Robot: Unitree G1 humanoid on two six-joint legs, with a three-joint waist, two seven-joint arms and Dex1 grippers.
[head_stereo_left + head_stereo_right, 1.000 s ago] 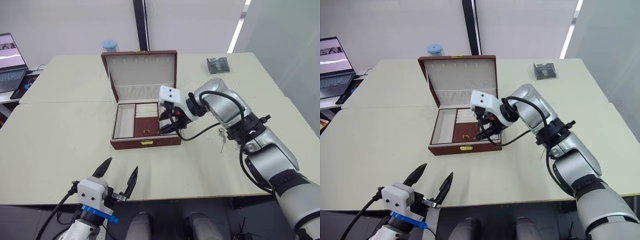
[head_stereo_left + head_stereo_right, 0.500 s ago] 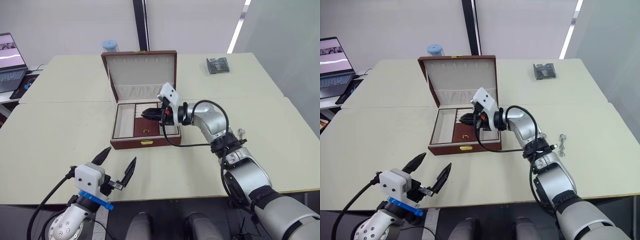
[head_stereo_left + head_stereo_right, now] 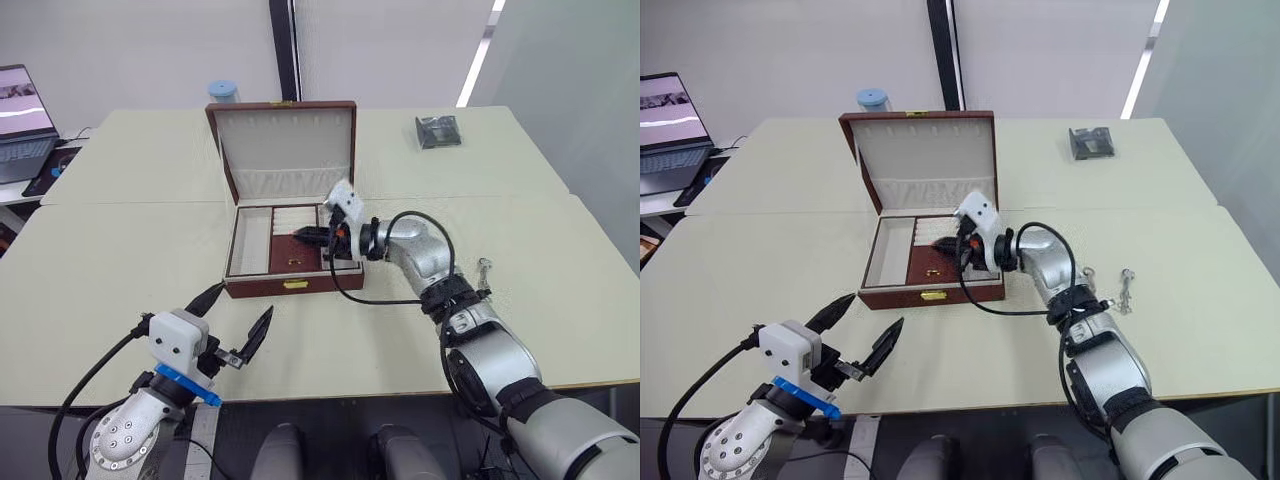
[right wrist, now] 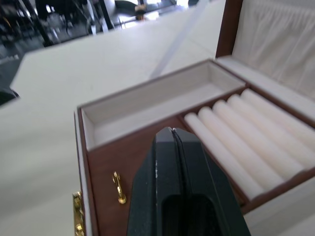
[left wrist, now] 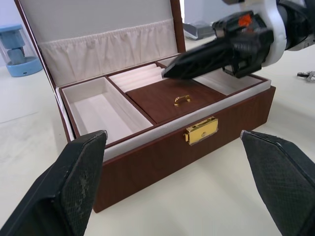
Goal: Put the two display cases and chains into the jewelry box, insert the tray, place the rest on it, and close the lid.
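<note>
Since a second ago, right claw [image 3: 303, 234] is reaching lower over the seated tray [image 5: 170, 100], fingers pressed together, empty. Left claw [image 3: 232, 328] is hovering spread open; a chain [image 3: 484, 270] is waiting on the table [image 3: 120, 270], lid [image 3: 284, 140] standing open.

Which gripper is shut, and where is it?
The right gripper: its fingers are pressed together, pointing over the tray inside the jewelry box. The left gripper hangs open, in front of the box.

Right tool [image 3: 300, 233] low over tray [image 3: 290, 254]

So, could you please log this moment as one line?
jewelry box: lid open | right gripper: shut, over tray | left gripper: open, apart | chain: on table
</note>
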